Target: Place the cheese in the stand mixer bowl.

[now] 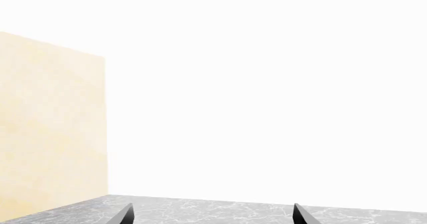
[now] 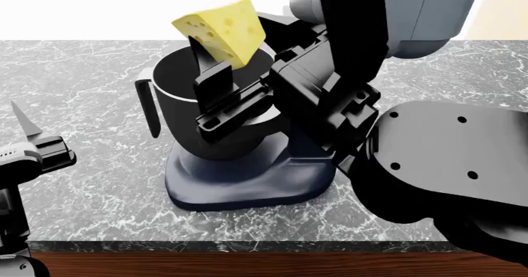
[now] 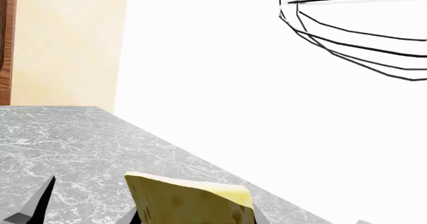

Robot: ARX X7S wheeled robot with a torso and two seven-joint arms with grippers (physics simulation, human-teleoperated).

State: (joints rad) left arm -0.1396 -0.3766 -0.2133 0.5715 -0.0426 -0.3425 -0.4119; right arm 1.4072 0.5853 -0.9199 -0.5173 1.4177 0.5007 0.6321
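The cheese (image 2: 221, 28), a pale-yellow wedge with round holes, hangs just above the rim of the dark-grey stand mixer bowl (image 2: 183, 113), over its back right part. My right gripper (image 2: 216, 59) is shut on the wedge's lower part, one dark finger on each side. In the right wrist view the cheese (image 3: 190, 203) fills the space between the jaws of the right gripper (image 3: 193, 220). My left gripper (image 2: 26, 132) hovers over the counter at the far left, apart from the bowl. Seen from the wrist, the left gripper (image 1: 213, 216) is open and holds nothing.
The bowl has a thin vertical handle (image 2: 147, 107) on its left and sits on the navy mixer base (image 2: 247, 187). A wire whisk (image 3: 353, 34) shows in the right wrist view. The grey marble counter (image 2: 91, 190) ends at a wooden front edge (image 2: 247, 264). A beige wall panel (image 1: 50, 129) stands beyond the left gripper.
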